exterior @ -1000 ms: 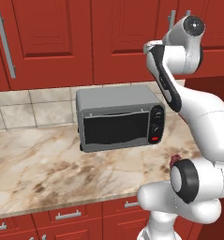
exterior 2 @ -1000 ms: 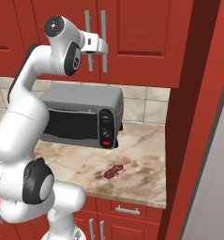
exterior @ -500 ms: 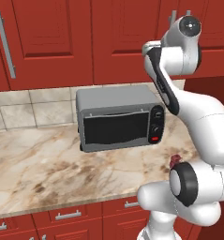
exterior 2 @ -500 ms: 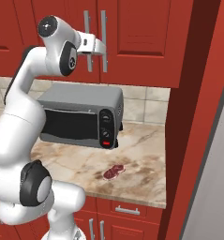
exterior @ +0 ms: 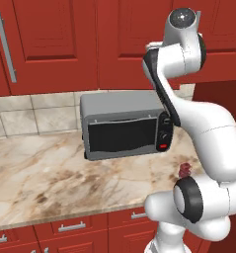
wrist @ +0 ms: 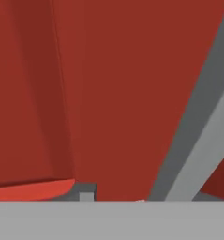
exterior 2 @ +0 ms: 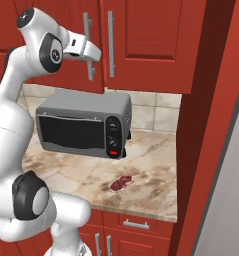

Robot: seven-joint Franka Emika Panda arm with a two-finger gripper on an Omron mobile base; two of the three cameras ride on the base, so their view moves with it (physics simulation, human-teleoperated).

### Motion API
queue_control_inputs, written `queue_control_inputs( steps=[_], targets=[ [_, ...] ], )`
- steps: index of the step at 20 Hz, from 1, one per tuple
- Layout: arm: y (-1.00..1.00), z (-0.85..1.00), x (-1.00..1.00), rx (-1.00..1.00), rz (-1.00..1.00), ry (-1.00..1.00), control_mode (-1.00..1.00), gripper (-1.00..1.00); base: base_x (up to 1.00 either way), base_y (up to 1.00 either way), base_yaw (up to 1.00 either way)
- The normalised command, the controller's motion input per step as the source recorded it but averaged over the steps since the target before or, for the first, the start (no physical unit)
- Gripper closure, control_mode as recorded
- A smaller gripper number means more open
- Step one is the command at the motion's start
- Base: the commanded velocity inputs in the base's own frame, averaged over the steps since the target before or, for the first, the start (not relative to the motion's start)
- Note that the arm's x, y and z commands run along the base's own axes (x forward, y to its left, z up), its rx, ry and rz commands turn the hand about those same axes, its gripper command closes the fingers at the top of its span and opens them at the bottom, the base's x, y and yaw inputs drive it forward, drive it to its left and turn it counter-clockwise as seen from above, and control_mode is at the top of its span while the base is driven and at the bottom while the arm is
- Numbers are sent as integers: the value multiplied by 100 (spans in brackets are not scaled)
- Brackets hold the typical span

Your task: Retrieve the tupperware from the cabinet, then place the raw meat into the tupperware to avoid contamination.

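With the left cabinet (exterior 2: 141, 45) door slightly ajar at the frame's top, the gripper (exterior 2: 93, 54) is pulling its handle (exterior 2: 87, 47), jaws' state untellable; next comes opening the door further, while raw meat (exterior 2: 121, 183) lies lower centre on the bench (exterior 2: 151, 160).

- My arm (exterior 2: 11, 130) is glossy white plastic with dark matt joints;
- the cabinet (exterior 2: 151, 45) doors at the top of the frame look like smooth painted red, with brushed silver metal bar handles (exterior 2: 110, 44);
- the toaster oven (exterior: 124, 126) is matt grey metal with a dark glassy door;
- the countertop (exterior: 35, 183) is polished beige marbled stone;
- the raw meat (exterior 2: 121, 183) is dull dark red, whitish-veined.
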Motion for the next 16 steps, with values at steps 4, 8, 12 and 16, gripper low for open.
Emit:
queue_control_inputs(
  steps=[4, 8, 12, 16],
  targets=[
    [42, -6, -63, 0, -21, 1, -100, 100, 0, 0, 0],
    [55, -10, -60, 0, -19, 0, -100, 100, 0, 0, 0],
    [64, -12, -27, -2, -19, 0, -100, 100, 0, 0, 0],
    [68, -5, -19, -2, -18, 0, -100, 100, 0, 0, 0]
  ],
)
